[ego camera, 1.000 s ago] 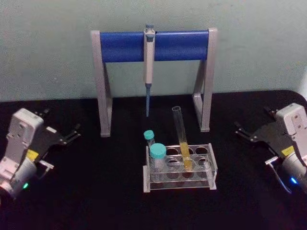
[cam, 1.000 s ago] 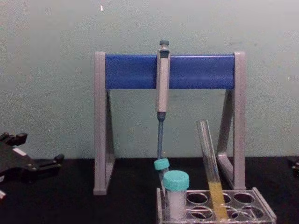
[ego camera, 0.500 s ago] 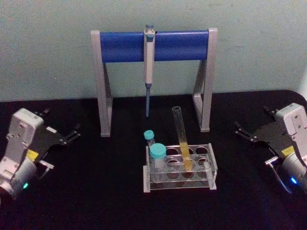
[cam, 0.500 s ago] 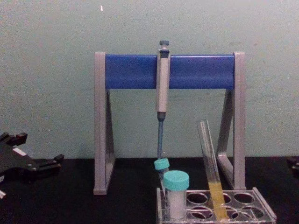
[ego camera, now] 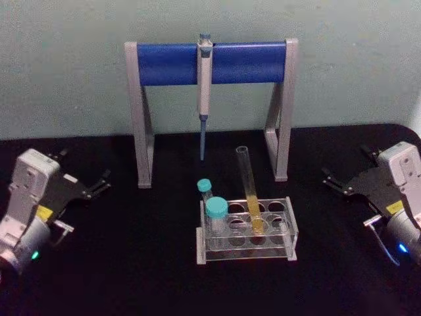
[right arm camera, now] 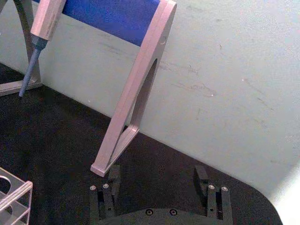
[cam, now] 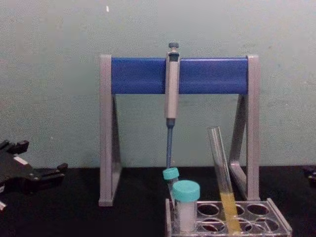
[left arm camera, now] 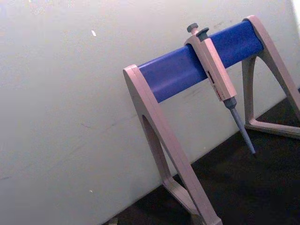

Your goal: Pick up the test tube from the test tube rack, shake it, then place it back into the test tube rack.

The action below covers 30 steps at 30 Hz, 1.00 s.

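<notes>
The left gripper (ego camera: 102,183) is sitting by the tabletop's left edge with fingers spread, apparently parked. Mid-table, beside the teal-capped tubes (ego camera: 214,209), the test tube (ego camera: 248,191) is leaning in the test tube rack (ego camera: 290,227), its long top projecting where a pinch could reach. The right gripper (ego camera: 329,180) is waiting near the right edge, fingers spread and seemingly ready; its yellow sticker (ego camera: 395,207) is too small to read.

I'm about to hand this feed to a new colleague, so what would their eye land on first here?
First, the tall stand with its blue bar at the back, a pipette hanging from its middle. Next, the long glass tube with yellow liquid, leaning in the clear rack in front, beside two teal-capped tubes. The left gripper and right gripper sit open, far out on either side of the rack.
</notes>
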{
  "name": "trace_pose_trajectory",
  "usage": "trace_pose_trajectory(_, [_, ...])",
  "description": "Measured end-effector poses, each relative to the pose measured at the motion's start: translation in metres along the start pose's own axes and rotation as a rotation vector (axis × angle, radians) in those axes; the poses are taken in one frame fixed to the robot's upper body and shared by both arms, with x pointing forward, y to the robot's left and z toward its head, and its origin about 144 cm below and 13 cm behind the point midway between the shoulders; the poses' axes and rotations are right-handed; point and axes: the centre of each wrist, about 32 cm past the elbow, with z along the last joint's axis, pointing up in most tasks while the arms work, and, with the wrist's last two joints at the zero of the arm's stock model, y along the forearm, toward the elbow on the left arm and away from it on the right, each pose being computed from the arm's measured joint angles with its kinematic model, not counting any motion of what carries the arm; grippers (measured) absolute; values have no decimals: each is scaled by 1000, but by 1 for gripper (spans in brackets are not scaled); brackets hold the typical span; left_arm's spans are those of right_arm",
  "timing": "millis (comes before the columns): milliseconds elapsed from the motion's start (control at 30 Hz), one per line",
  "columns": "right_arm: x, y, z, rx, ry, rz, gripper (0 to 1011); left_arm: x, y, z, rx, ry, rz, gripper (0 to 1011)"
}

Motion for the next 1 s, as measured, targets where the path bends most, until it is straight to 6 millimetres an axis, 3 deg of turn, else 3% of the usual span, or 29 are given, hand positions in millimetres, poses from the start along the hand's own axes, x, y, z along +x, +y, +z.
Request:
trace_pose_trajectory(533, [7,-10,12,91,98,65,1000,0,0,0,0,0,0,1002])
trace_pose_trajectory(1000, [3,-24,29,218,164,292,1000,0,0,0,0,0,0,1001])
